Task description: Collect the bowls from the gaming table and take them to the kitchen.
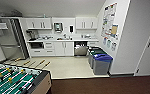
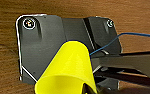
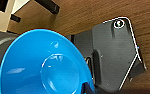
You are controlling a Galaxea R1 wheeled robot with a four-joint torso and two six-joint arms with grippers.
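The yellow bowl (image 2: 68,72) hangs close before the left wrist camera, above a brown floor, with my left gripper (image 2: 84,88) shut on its rim. The blue bowl (image 3: 41,65) shows its inside in the right wrist view, and my right gripper (image 3: 86,88) is shut on its edge. In the head view the gaming table (image 1: 44,83), with its green field and rods, stands at the lower left beside me. The kitchen (image 1: 63,47) lies straight ahead, with white cabinets, a white countertop and a sink.
Two grey bins, one with a blue lid (image 1: 102,62), stand along the kitchen's right wall below posters (image 1: 111,22). A steel-framed door or fridge (image 1: 11,37) is at the far left. Light kitchen floor (image 1: 66,66) meets dark wood floor. A white door (image 1: 149,55) is at the right.
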